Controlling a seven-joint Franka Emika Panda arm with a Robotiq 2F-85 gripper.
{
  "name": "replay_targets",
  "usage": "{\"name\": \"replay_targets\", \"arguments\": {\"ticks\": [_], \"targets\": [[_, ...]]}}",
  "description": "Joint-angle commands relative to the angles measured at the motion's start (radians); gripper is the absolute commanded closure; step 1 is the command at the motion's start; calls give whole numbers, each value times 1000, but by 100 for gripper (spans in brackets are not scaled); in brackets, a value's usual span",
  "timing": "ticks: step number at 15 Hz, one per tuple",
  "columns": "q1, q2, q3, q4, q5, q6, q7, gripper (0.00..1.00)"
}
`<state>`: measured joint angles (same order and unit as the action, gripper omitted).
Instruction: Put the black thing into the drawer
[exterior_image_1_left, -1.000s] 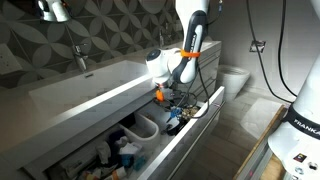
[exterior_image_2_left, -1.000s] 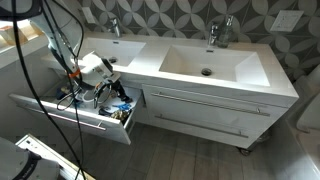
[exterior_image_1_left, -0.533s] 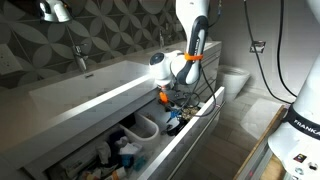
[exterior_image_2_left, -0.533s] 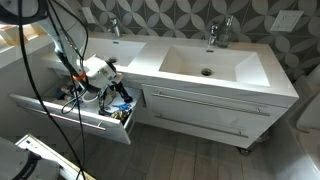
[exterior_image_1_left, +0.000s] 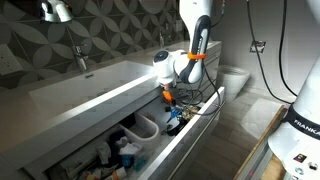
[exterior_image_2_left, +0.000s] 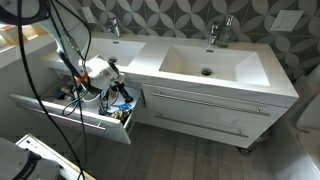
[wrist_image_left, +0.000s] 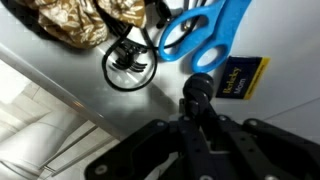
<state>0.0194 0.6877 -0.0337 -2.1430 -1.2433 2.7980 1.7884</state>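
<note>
Over the open drawer (exterior_image_2_left: 62, 116), the tool (wrist_image_left: 200, 104) hangs clenched on the black thing (wrist_image_left: 200, 86), pinched at its tips over the drawer's grey floor, near blue scissors (wrist_image_left: 205, 35) and a black cord loop (wrist_image_left: 127, 68).

Arm (exterior_image_1_left: 197, 35) angled downward, claw (wrist_image_left: 200, 98) pinched closed

drawer (wrist_image_left: 75, 75) floor: grey | on it: blue scissors (wrist_image_left: 208, 32); gold foil (wrist_image_left: 75, 20); black wire loop (wrist_image_left: 128, 68); blue-yellow label (wrist_image_left: 245, 78)
</note>
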Motion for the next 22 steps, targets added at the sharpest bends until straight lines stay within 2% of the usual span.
{"name": "replay_targets", "arguments": {"ticks": [1, 6, 10, 13, 17, 21, 22], "targets": [[14, -2, -17, -7, -54, 34, 44, 95], [57, -18, -77, -15, -276, 134, 251, 95], [60, -17, -101, 11, -509, 173, 500, 95], [42, -13, -69, 46, -716, 127, 719, 95], [27, 1, -24, 45, -914, 42, 906, 95], [17, 26, 8, 45, -1015, -49, 1001, 95], [-37, 27, 62, 47, -985, -84, 931, 95]]}}
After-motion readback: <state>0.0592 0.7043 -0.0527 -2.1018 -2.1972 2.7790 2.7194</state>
